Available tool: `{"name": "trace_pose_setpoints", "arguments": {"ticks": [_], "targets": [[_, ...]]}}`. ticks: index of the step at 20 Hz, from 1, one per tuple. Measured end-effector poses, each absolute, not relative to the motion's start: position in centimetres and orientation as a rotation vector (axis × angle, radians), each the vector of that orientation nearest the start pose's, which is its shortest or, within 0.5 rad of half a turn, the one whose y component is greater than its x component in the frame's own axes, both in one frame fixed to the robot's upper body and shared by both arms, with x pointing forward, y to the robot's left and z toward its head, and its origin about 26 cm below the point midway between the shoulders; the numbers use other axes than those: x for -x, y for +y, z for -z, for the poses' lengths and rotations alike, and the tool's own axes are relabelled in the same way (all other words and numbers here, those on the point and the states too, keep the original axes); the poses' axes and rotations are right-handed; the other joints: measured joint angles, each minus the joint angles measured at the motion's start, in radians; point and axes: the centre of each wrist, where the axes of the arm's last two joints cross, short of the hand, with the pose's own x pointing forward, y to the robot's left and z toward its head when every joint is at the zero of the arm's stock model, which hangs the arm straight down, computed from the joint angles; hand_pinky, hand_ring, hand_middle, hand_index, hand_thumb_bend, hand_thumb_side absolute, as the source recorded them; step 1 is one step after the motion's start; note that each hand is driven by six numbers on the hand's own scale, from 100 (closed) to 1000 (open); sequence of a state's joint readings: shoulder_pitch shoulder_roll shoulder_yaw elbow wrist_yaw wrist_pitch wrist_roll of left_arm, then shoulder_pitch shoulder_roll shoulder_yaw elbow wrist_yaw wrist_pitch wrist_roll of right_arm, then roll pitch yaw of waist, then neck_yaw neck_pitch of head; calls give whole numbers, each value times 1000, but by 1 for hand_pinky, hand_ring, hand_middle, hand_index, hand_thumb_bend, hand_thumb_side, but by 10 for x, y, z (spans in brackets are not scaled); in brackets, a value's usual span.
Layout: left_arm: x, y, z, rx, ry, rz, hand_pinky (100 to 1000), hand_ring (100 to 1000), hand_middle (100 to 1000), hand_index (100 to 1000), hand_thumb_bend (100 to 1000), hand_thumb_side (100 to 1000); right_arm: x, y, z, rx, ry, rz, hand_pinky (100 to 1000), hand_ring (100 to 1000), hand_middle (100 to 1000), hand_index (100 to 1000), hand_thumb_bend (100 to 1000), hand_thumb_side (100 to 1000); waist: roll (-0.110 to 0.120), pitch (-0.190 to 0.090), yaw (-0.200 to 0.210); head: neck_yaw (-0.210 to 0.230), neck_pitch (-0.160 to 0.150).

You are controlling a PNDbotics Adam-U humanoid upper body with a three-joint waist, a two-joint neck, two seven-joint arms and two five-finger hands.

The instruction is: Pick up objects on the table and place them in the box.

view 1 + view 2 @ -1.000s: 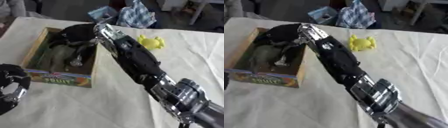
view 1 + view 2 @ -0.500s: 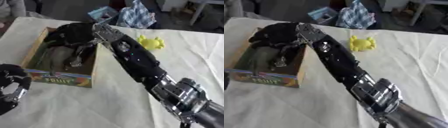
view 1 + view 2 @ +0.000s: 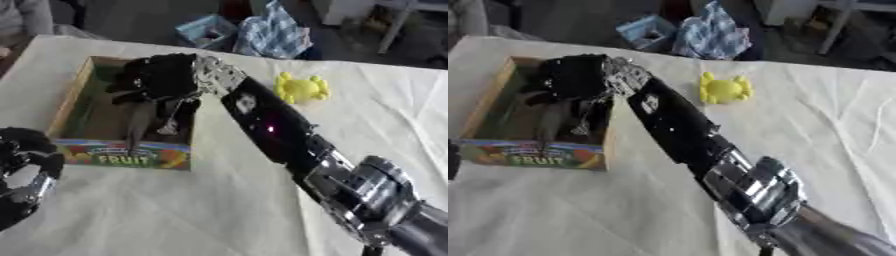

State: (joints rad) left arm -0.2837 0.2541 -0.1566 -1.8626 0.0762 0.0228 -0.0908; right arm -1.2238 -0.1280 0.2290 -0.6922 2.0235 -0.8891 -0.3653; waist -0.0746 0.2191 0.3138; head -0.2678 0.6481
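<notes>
My right arm reaches across the table from the lower right, and its black right hand [image 3: 162, 75] hovers over the cardboard fruit box [image 3: 122, 156] at the left. Its fingers are spread open, pointing left, and its silvery thumb reaches down into the box. A grey elongated shape [image 3: 136, 131] lies inside the box beside it. A yellow toy [image 3: 302, 88] sits on the white cloth, right of the arm. My left hand [image 3: 24, 172] rests at the lower left, fingers relaxed, holding nothing.
Past the table's far edge, a blue checked cloth [image 3: 276, 31] and a small blue container [image 3: 206, 32] lie on the floor. White cloth [image 3: 219, 210] covers the table in front of the box and to the right of my arm.
My right hand has stayed over the box and shifted only slightly. The silvery thumb still points down below it. The left hand has not moved.
</notes>
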Motion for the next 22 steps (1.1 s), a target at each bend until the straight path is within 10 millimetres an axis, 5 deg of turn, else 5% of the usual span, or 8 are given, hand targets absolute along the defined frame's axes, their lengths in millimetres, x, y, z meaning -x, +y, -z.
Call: {"name": "trace_pose_setpoints", "arguments": {"ticks": [22], "targets": [[-314,218,-146,142,-2047,467,534,619,567,655,372,100,-507,-120,-225,-1119,1340,2071,954,1000,1000,1000,442,613,0,-9,-20,10,0]]}}
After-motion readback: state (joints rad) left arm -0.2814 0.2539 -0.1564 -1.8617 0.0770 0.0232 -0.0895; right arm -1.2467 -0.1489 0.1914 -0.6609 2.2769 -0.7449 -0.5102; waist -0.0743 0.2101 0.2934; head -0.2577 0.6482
